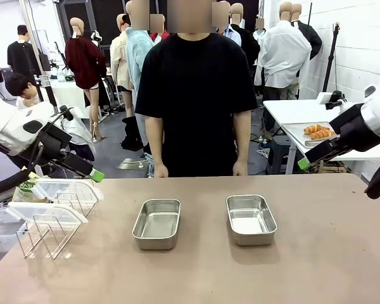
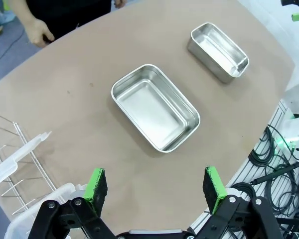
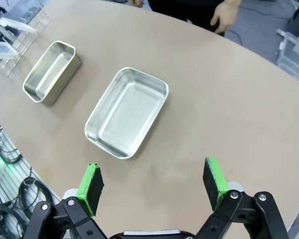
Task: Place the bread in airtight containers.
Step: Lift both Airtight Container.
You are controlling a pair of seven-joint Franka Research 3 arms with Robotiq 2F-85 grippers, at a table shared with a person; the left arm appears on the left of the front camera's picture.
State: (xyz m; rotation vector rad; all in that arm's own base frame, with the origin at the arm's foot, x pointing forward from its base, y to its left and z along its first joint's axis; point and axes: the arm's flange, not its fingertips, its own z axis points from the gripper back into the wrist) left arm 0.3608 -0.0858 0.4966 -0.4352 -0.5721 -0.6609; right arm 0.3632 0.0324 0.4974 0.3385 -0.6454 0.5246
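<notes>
Brown and matte, the surface [image 1: 196, 278] lies between the robot and a person. Nearest, the left gripper [image 2: 154, 186] hangs at the left side with its fingers [image 2: 96, 185] spread wide and empty. The right gripper [image 3: 152, 181] hangs at the right side, its fingers also wide and empty. Close below the left gripper stands a wire rack [image 1: 50, 237], and on it lie what seem to be two translucent lids [image 1: 47, 212]. In the middle of the surface sit the left container [image 1: 157, 223] and the right container [image 1: 251, 219], apart from each other, both open and empty. Behind them the person [image 1: 196, 95] stands with both hands [image 1: 160, 171] at the far edge. The bread [image 1: 319, 132] is far off, on a tray [image 1: 309, 142] on a white table [image 1: 291, 113] beyond the right gripper.
</notes>
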